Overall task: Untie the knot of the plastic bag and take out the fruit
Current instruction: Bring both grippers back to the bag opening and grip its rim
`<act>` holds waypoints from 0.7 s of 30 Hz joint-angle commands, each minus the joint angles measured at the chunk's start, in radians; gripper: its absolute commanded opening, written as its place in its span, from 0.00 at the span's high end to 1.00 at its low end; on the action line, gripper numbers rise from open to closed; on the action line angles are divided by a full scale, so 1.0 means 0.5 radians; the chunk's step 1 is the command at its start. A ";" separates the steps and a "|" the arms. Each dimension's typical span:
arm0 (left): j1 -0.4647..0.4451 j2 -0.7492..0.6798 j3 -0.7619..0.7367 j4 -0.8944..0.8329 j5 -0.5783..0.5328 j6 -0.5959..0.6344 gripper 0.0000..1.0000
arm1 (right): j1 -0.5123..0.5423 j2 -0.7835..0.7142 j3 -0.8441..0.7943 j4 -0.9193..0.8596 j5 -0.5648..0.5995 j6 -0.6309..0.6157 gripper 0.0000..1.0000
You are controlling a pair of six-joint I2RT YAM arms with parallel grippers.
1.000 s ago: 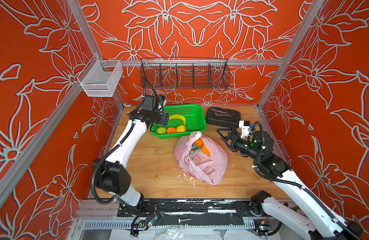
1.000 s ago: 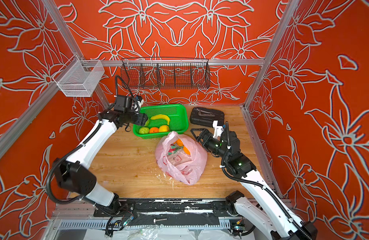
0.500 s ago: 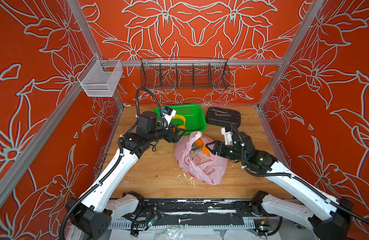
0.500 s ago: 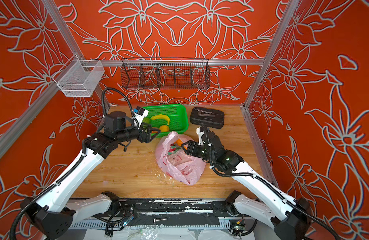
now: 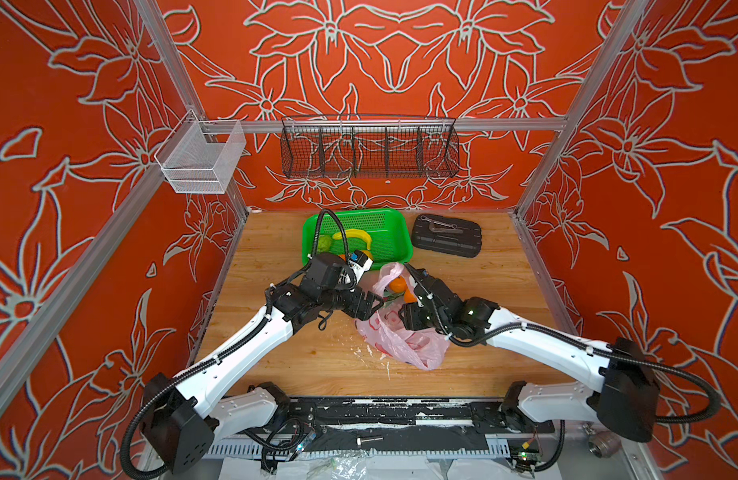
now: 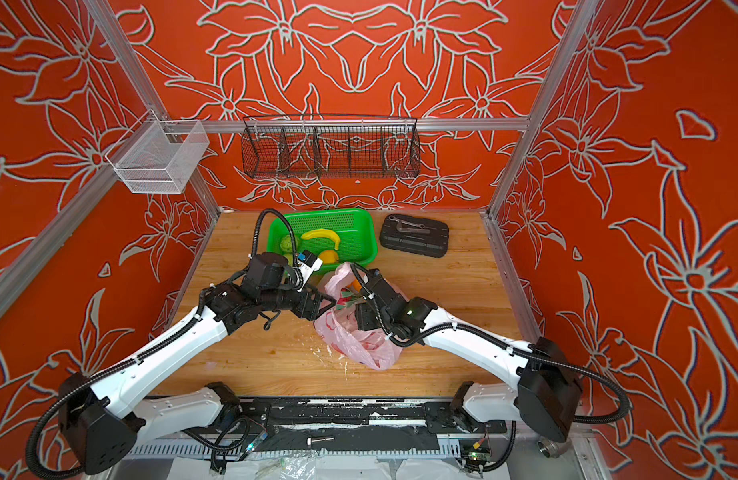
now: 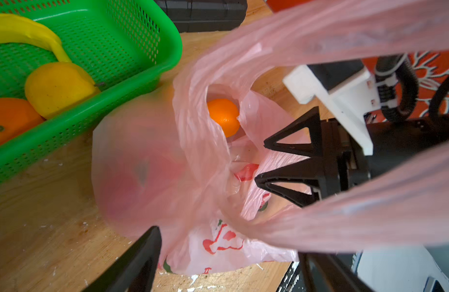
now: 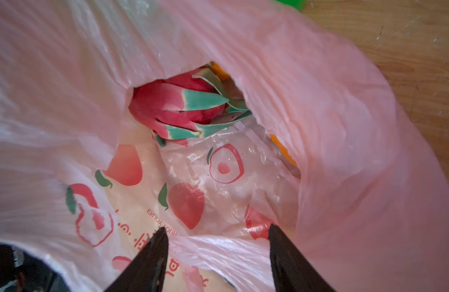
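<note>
One bag (image 5: 400, 345): one dragon fruit (image 8: 172, 106), perhaps two oranges (image 7: 223, 117).

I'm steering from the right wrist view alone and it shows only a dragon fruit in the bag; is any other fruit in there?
Observer: Yes. The left wrist view shows an orange just inside the plastic bag's mouth.
Operator: Where is the other arm?
Observer: In both top views the left end effector is at the bag's left edge, jaws open.
Operator: And behind the bag?
Observer: A green basket holding a banana.
</note>
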 commanded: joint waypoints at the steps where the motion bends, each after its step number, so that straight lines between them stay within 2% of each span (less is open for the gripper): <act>1: -0.022 0.064 -0.005 0.023 -0.076 -0.024 0.24 | 0.009 0.109 0.090 0.141 0.044 -0.145 0.35; 8: -0.026 0.104 -0.017 0.021 -0.112 -0.051 0.41 | 0.009 0.358 0.157 0.313 0.150 -0.177 0.34; 13: -0.026 0.103 -0.056 0.027 -0.151 -0.075 0.51 | 0.002 0.424 0.154 0.373 0.389 -0.240 0.32; 18: -0.027 0.115 -0.069 0.026 -0.148 -0.077 0.60 | -0.030 0.430 0.129 0.378 0.651 -0.283 0.24; 21: -0.026 0.121 -0.073 0.032 -0.149 -0.073 0.63 | -0.075 0.405 0.085 0.409 0.721 -0.264 0.20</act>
